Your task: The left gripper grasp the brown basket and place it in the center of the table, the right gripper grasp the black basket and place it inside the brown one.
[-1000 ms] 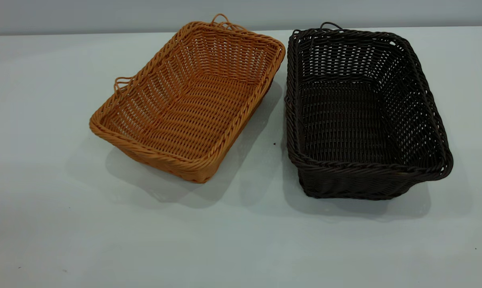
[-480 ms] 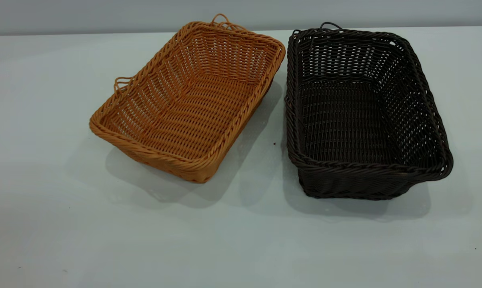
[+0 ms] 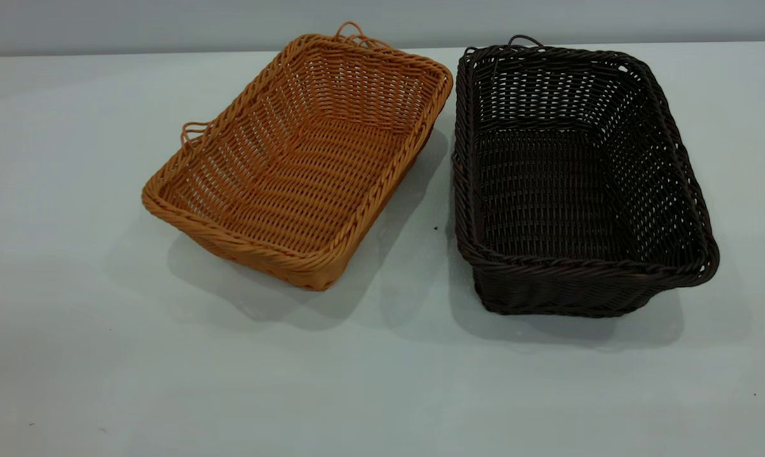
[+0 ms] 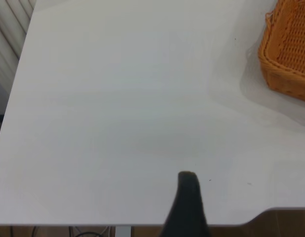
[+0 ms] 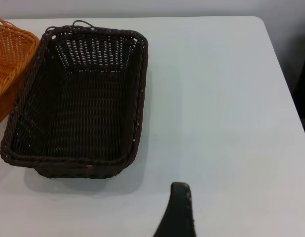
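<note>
While well apart from left gripper (image 4: 186,197), brown basket (image 3: 299,158) sits left, angled, beside black basket (image 3: 579,178) on table (image 3: 71,349); right gripper (image 5: 177,210) near; jaws' state unclear.

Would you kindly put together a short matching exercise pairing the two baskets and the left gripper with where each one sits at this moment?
Things:
1. brown basket
2. black basket
3. left gripper

Places:
A. on the right side of the table, squared to its edge
B. over bare tabletop, apart from both baskets
C. left of the other basket, turned at an angle

Pairs: 1-C, 2-A, 3-B
</note>
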